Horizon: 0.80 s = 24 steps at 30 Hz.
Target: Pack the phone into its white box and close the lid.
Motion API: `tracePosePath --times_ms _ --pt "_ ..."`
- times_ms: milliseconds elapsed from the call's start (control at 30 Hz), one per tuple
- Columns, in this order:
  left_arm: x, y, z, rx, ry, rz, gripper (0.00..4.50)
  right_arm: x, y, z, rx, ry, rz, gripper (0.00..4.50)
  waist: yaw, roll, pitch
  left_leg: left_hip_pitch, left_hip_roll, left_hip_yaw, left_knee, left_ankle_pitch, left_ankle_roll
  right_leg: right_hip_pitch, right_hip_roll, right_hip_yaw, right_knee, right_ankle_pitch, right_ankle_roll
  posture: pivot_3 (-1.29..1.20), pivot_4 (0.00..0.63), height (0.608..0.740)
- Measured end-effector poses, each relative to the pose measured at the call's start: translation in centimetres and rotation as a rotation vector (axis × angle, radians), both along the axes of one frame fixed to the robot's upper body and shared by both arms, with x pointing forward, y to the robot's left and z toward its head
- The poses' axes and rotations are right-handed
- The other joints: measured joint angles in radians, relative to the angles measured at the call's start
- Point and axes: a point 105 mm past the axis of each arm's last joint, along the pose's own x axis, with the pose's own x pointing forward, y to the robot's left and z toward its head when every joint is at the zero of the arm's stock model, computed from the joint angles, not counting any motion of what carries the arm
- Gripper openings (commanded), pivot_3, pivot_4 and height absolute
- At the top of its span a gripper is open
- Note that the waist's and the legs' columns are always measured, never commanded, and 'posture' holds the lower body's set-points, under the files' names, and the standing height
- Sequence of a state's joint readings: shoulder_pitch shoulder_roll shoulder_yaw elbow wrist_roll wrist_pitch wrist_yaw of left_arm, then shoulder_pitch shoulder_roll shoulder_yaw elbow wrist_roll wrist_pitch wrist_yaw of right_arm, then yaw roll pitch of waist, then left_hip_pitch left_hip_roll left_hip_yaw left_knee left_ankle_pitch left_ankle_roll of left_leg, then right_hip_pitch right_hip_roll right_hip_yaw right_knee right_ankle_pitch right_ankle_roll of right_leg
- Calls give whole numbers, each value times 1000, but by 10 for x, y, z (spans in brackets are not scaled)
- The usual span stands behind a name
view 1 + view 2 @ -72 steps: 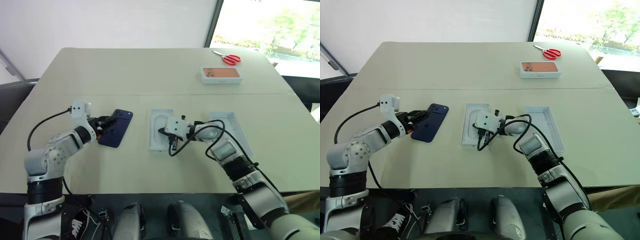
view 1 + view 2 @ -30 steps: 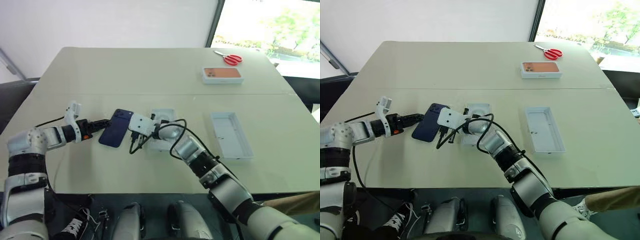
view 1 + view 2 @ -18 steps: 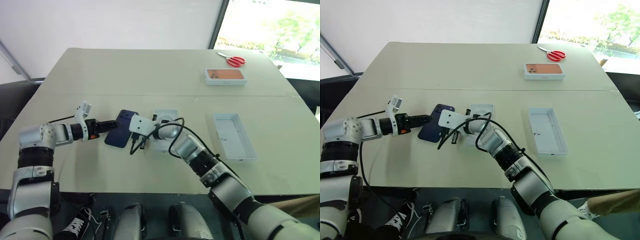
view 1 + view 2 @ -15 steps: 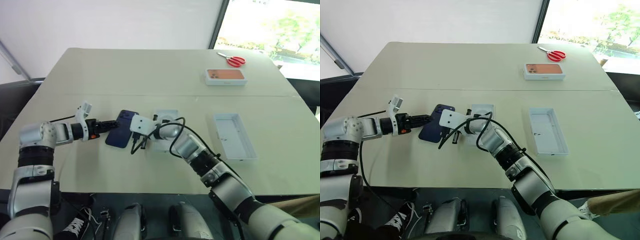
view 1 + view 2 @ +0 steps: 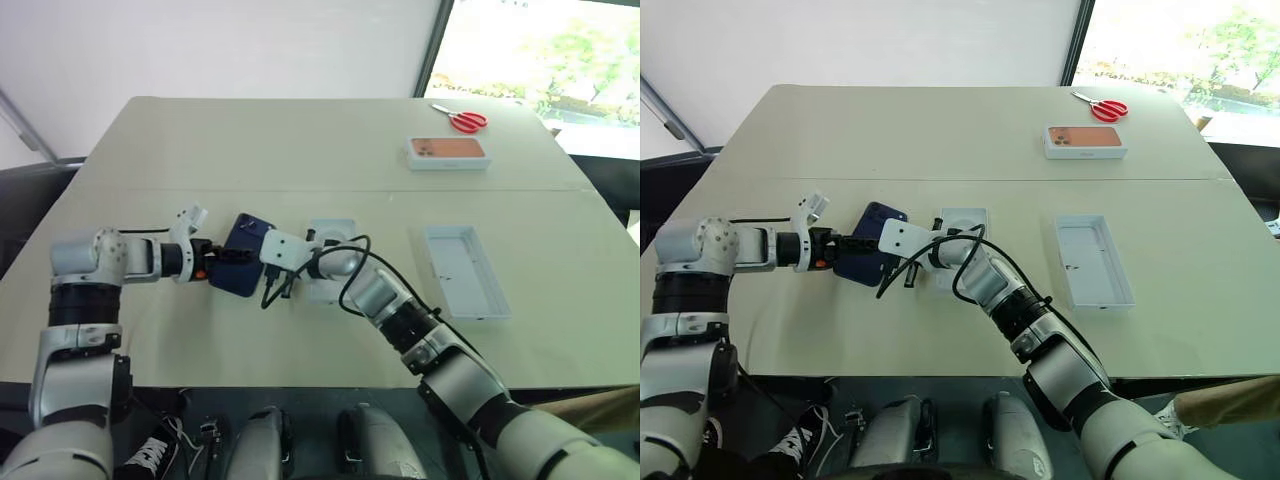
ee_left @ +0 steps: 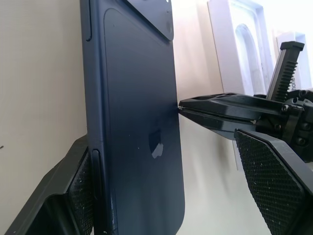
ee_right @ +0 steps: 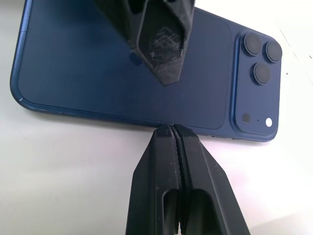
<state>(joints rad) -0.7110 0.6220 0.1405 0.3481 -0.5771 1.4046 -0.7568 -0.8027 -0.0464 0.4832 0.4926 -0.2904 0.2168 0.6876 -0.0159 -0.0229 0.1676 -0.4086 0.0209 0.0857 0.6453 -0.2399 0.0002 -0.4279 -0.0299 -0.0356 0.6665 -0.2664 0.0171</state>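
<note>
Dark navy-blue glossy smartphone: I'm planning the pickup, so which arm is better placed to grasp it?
Left. The left gripper stands open astride the dark navy-blue glossy smartphone, one finger at each long edge. The right gripper is shut, its tips against one edge.

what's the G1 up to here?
It's working on the phone, which lies back-up on the table. The left gripper is open, with a finger on each side of the phone's near end. The right gripper is shut, its tip against the phone's long edge as if bracing it. Nothing is packed yet: a white insert lies beside the phone, and an open white tray sits empty further right.
</note>
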Motion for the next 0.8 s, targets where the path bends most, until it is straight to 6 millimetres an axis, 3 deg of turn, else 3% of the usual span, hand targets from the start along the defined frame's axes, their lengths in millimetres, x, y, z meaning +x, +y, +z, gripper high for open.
tracePosePath --times_ms 67,100,233,533,600,700,800 --pt "0 0 -2 -13 -10 7 4145 0 -1 -1 -3 0 -1 52 2 0 0 0 0 0 0 0 0 0 0 0 0 0 0 0 150 740" --pt "0 1 -2 -22 -12 12 3904 0 -2 -1 -5 3 -3 13 3 0 0 0 0 0 0 0 0 0 0 0 0 0 -1 0 150 740" --pt "1 6 -6 -45 -5 54 2407 0 -2 -1 -4 3 -1 0 1 0 -1 0 0 0 0 0 0 0 0 0 0 0 0 0 150 740" --pt "-7 15 -14 -243 67 128 2407 -4 -1 -1 6 1 8 0 -4 0 -1 0 0 0 -1 0 0 0 0 0 -1 0 0 0 150 740" --pt "-9 15 -16 -268 80 139 1861 -4 -2 -1 5 2 7 0 -4 0 -1 0 0 0 -1 0 0 0 0 0 -1 0 0 0 150 740" --pt "-11 18 -22 -274 100 159 627 -4 -3 -1 4 1 6 0 -4 0 -1 0 0 0 -1 0 0 -1 0 0 -1 0 0 0 150 740" --pt "-12 15 -21 -316 103 150 627 -4 -4 -1 5 -1 8 0 -5 0 -1 0 0 0 -1 0 0 0 0 0 -1 0 0 0 150 740"
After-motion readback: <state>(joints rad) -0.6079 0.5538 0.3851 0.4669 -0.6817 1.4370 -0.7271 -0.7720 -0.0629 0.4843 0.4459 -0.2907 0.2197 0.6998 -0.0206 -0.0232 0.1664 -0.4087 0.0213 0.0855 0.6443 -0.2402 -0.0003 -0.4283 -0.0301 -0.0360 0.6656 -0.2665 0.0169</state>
